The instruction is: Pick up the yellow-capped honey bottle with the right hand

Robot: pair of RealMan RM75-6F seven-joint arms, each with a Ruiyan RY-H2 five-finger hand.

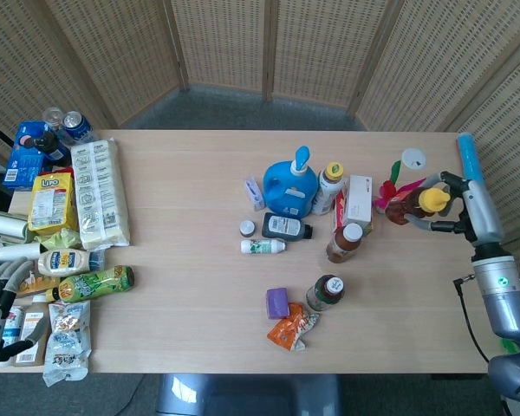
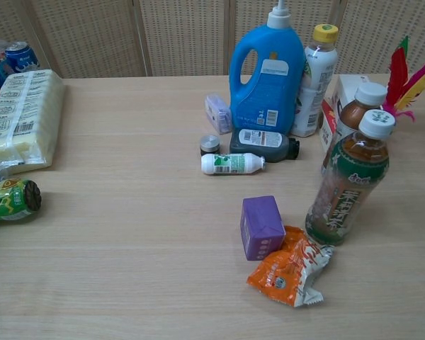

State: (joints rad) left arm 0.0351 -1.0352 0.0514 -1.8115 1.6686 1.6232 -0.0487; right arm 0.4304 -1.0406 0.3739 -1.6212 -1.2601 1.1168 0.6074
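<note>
At the right edge of the head view, mid-height: right hand, grey and black, its fingers curled round the brown honey bottle with the yellow cap; the bottle is tilted, cap toward the hand, and overlaps the red, yellow and pink feathered toy on the pale wooden table. The bottle is clear of the table; whether it touches the toy cannot be told.

Lower left corner of the head view: left hand, fingers apart, holding nothing, off the table's left edge beside a pile of snack packets.

Centre of the table, both views: tall blue detergent jug with a pump top; white bottle with a yellow cap just right of it; black flat bottle lying on its side; small white bottle lying on its side; two brown tea bottles with white caps; purple cube-shaped box; orange crinkled snack packet.

Head view only: both hands and a light blue roll at the upper right.

Chest view only: labels on the jug and the nearer tea bottle; neither hand appears, and only the toy's feathers and the honey bottle's brown base show at the upper right.
</note>
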